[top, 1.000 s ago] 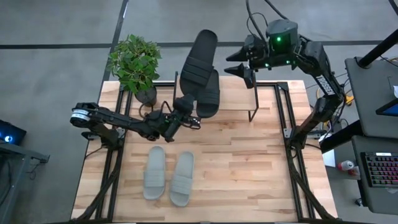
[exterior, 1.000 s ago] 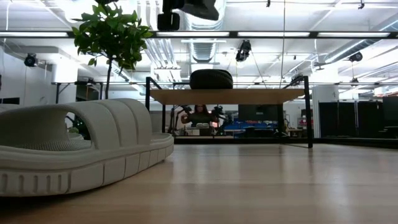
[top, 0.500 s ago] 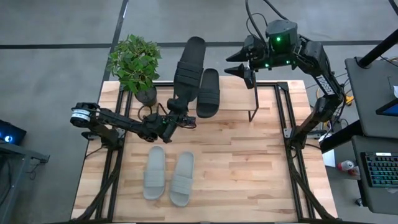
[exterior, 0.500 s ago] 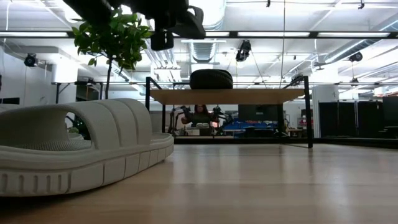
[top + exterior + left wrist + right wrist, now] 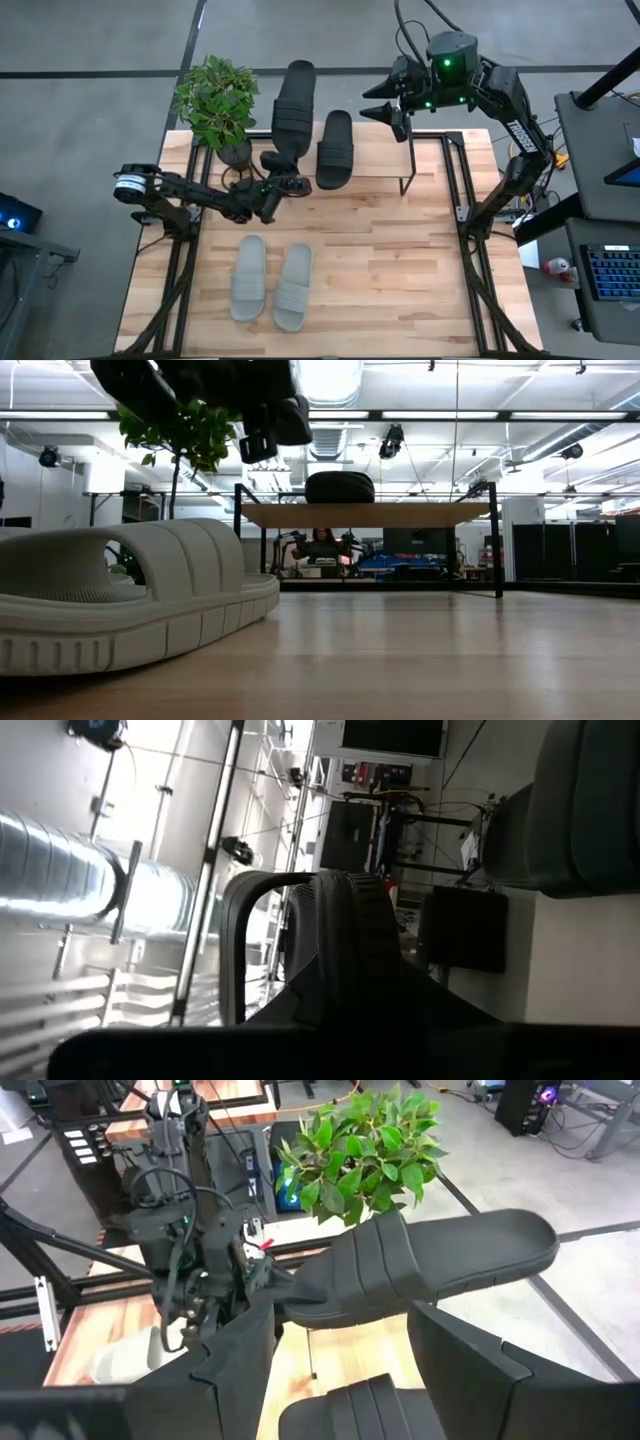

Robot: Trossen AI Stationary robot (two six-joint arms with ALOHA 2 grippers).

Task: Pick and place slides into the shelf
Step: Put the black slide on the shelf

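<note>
Your left gripper (image 5: 268, 187), clamped on a black slide (image 5: 289, 108), has swung it leftward to top centre, clear of its mate (image 5: 335, 150) already on the shelf (image 5: 425, 160). Grey slides (image 5: 272, 282) wait low centre; the right gripper (image 5: 397, 112), fingers apart, hovers upper right.

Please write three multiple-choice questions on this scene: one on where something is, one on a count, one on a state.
1. Where is the black slide that is not held?
A. on the shelf
B. on the table
C. beside the plant pot

2. How many pale slides lie on the table?
A. one
B. two
C. three

3. The left gripper is:
A. open and empty
B. shut on a black slide
C. out of view

Answers:
1 A: black slide lies on the shelf.
2 B: pale slides lie side by side.
3 B: left gripper holds a black slide aloft.
</note>
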